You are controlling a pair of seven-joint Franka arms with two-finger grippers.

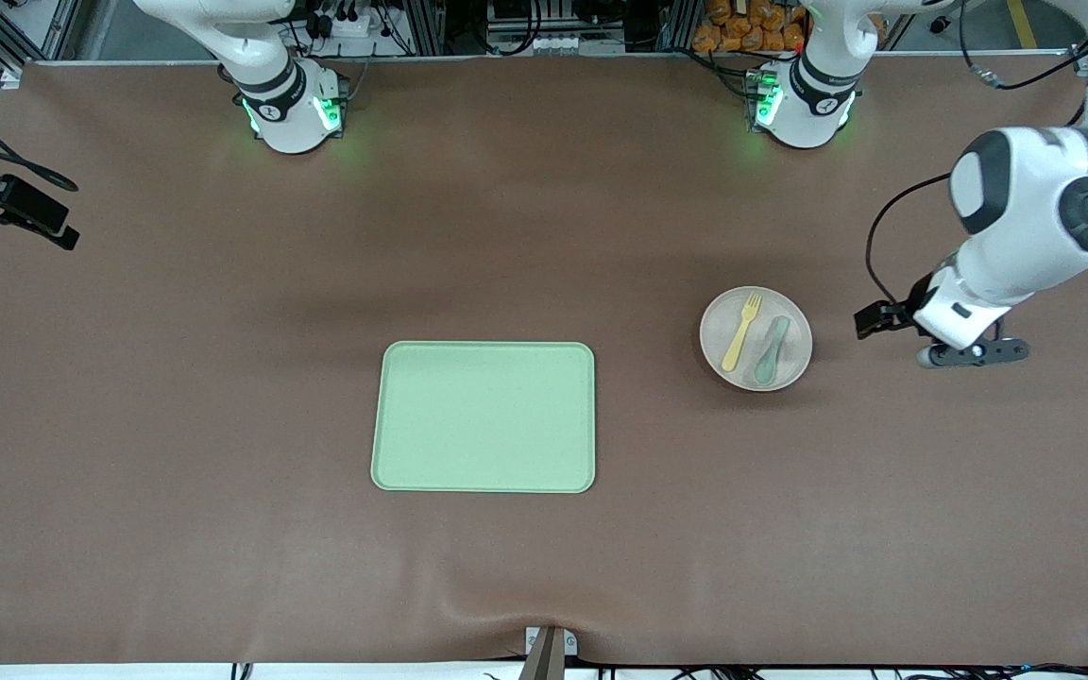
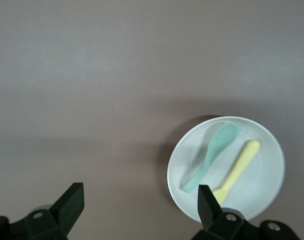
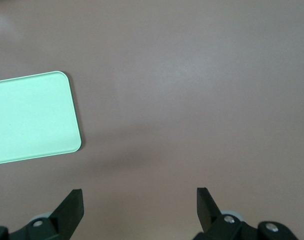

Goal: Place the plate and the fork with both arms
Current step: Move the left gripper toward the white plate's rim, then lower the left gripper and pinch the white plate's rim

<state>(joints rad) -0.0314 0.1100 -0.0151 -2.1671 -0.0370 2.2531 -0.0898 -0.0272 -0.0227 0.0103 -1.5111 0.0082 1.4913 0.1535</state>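
Observation:
The round pale plate [image 1: 714, 328] lies on the brown table toward the left arm's end. On it lie the pale yellow fork [image 1: 742, 332] and, beside it, a grey-green spoon [image 1: 771, 351]. My left gripper [image 1: 974, 352] hangs over bare table beside the plate, farther toward that end. Its wrist view shows it open [image 2: 140, 192] and empty, with the plate [image 2: 264, 187], the fork [image 2: 239, 167] and the spoon [image 2: 213, 154] past one fingertip. My right gripper [image 3: 140, 197] is open and empty over bare table. It is at the left edge of the front view.
A rectangular light-green tray [image 1: 484, 416] lies flat at the table's middle, and one corner of it [image 3: 31, 117] shows in the right wrist view. Both arm bases stand along the table's edge farthest from the front camera.

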